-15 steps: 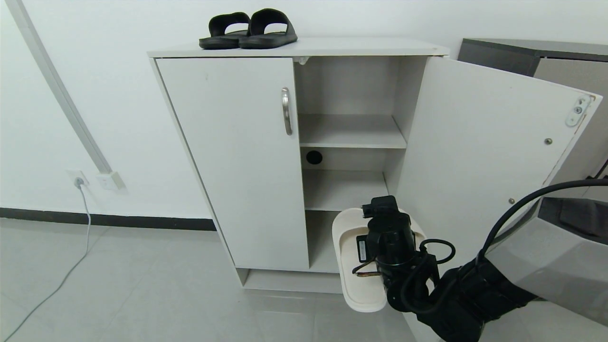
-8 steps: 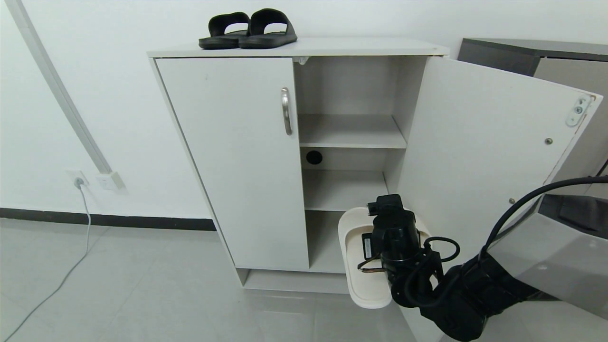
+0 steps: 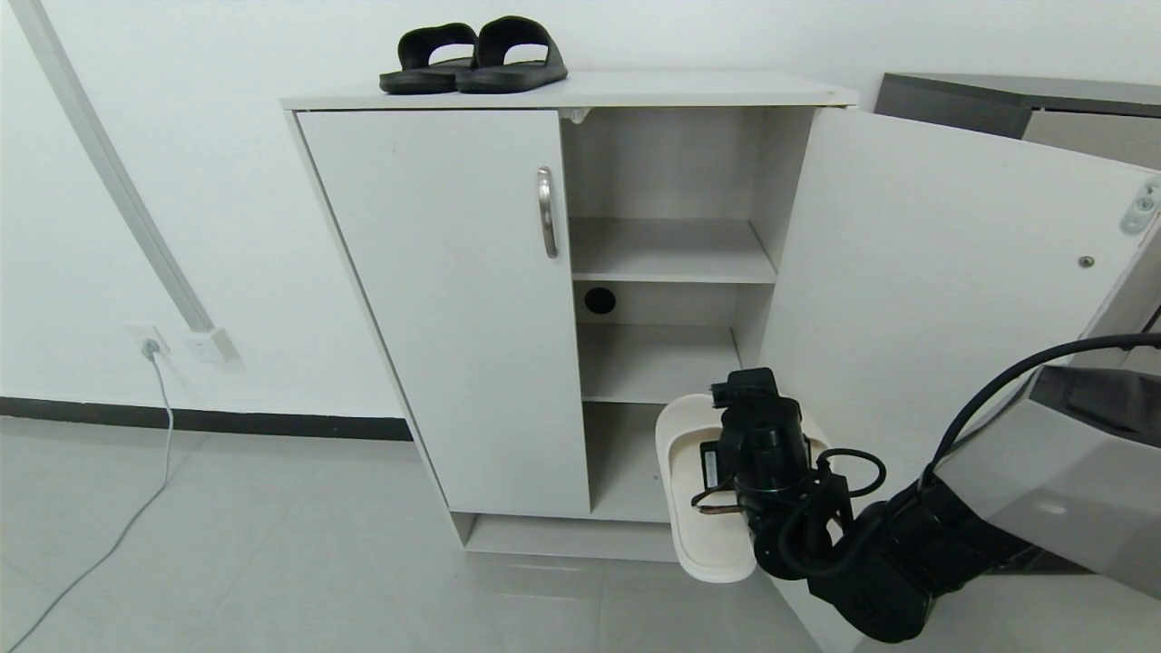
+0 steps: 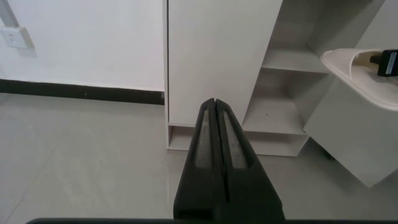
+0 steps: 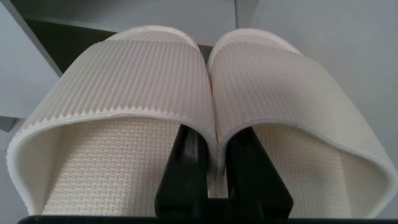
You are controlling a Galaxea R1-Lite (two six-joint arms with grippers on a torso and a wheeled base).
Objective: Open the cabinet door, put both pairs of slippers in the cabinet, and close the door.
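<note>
We see a pair of cream foam slippers (image 3: 700, 535) with ribbed straps and pebbled footbeds, lying side by side with toes toward the white two-door cabinet (image 3: 635, 89). The right gripper (image 5: 216, 149) is closed on their two adjoining inner walls and holds the pair in the air, soles roughly level. They are just in front of the lowest compartment, beside the open right door (image 3: 916, 290). We cannot tell if the toes cross the opening. The open half holds white shelves and a round dark hole (image 3: 600, 300) in the back panel. The left door (image 3: 426, 299) is closed. A pair of black slide slippers (image 3: 476, 59) sits on the cabinet's top. The left gripper (image 4: 214, 109) has its fingers pressed together on nothing, above the floor.
</note>
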